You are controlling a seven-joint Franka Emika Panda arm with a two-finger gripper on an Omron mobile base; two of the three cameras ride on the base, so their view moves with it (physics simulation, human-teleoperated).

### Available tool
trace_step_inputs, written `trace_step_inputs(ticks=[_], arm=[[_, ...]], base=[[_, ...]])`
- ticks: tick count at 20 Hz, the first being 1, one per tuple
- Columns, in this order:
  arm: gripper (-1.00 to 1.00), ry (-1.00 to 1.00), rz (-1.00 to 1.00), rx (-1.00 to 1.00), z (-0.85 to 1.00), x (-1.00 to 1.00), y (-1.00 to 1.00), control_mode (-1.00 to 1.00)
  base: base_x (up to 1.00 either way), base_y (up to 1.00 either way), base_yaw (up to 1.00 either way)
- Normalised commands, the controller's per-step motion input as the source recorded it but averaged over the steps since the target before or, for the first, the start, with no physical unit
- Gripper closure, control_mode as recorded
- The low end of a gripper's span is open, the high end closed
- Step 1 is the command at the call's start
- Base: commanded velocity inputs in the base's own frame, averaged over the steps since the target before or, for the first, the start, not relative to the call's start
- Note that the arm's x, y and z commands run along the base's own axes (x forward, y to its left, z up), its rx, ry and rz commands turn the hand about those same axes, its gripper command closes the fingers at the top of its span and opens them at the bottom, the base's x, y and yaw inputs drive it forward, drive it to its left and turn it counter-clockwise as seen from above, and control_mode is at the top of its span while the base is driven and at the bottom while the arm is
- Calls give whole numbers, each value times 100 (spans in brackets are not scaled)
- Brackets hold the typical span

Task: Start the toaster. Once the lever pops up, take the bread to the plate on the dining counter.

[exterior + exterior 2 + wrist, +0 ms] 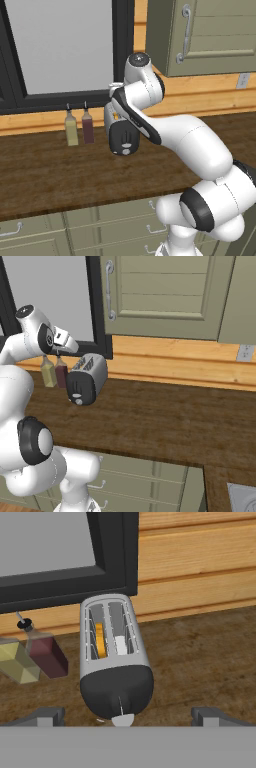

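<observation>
- Two bottles (pixel 35 657) stand on the table (pixel 200 662), left of the toaster (pixel 115 657).
- The toaster's long axis runs away from the claw (pixel 122 716), black lever end nearest.
- The claw hangs fully open, empty, just above that end.

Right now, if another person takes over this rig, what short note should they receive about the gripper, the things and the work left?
Gripper: open, holding nothing, hanging above the black end of the toaster.
Toaster: on the dark wooden counter, beside two bottles under the window.
Slots: an orange piece sits in one slot and a pale piece in the other; which one is the bread I cannot tell.
Done: the lever is down and the toaster started.
Left: wait for the pop-up, carry the bread to the plate on the dining counter.
</observation>
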Motion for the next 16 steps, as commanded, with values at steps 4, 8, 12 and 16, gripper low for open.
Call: trace_step_inputs(ticks=[4, 8, 12, 16], arm=[[-100, 0, 0, 0, 0, 0, 0, -100], [-100, 0, 0, 0, 0, 0, 0, -100], [-100, 0, 0, 0, 0, 0, 0, -100], [-100, 0, 0, 0, 0, 0, 0, -100]], base=[[0, 0, 0], [0, 0, 0], [0, 0, 0], [0, 0, 0]])
